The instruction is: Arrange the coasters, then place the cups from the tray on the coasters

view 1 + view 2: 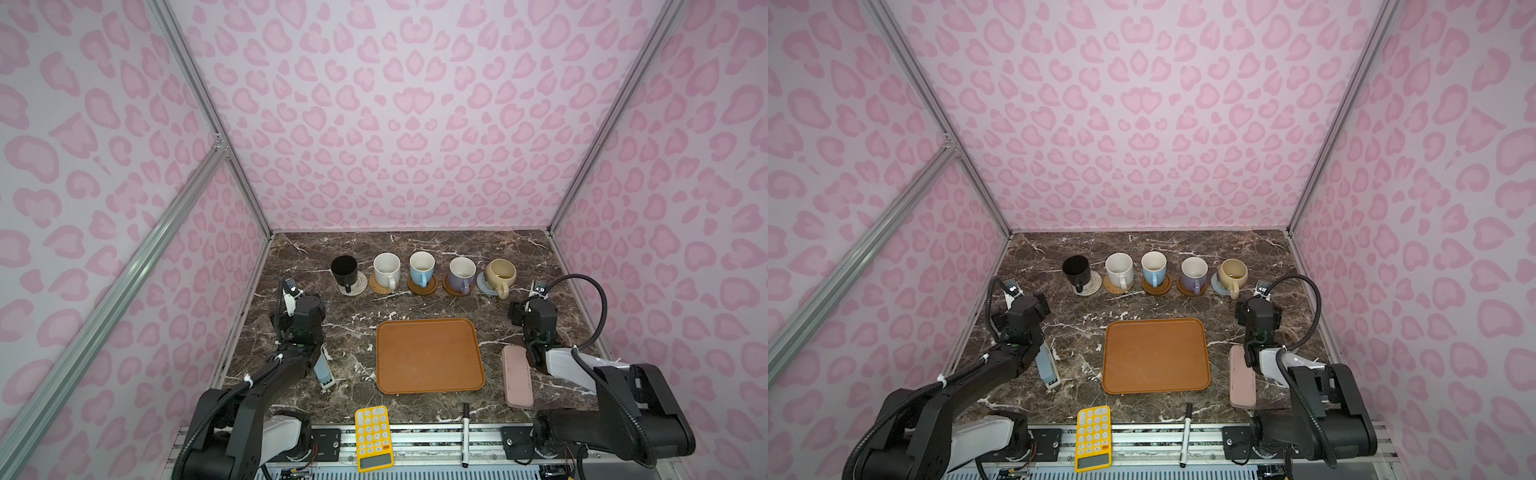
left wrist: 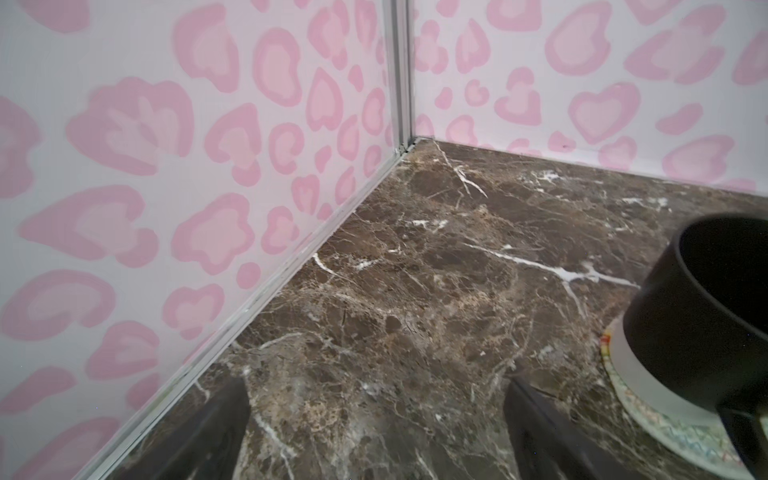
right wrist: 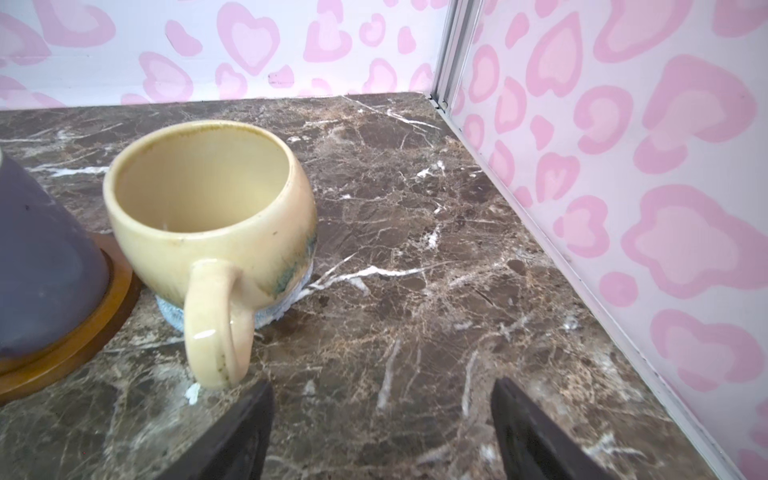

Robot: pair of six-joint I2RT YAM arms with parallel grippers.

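Note:
Five cups stand in a row at the back, each on a coaster: black [image 1: 344,268] on whitish woven [image 1: 359,286], speckled white [image 1: 386,270] on tan [image 1: 376,286], light blue [image 1: 421,268] and lavender [image 1: 462,272] on brown wooden discs, beige-yellow [image 1: 500,274] on grey-blue [image 1: 484,284]. The orange-brown tray [image 1: 428,357] lies bare mid-table. My left gripper [image 2: 374,386] is open over bare marble left of the black cup [image 2: 706,307]. Open too, my right gripper [image 3: 380,386] hovers just right of the beige cup's handle [image 3: 216,328], holding nothing.
A pink oblong case [image 1: 517,376] lies right of the tray, under the right arm. A grey-blue oblong gadget [image 1: 324,370] sits below the left arm. At the front edge lie a yellow calculator [image 1: 373,438] and a black marker [image 1: 465,434]. Patterned walls close in on three sides.

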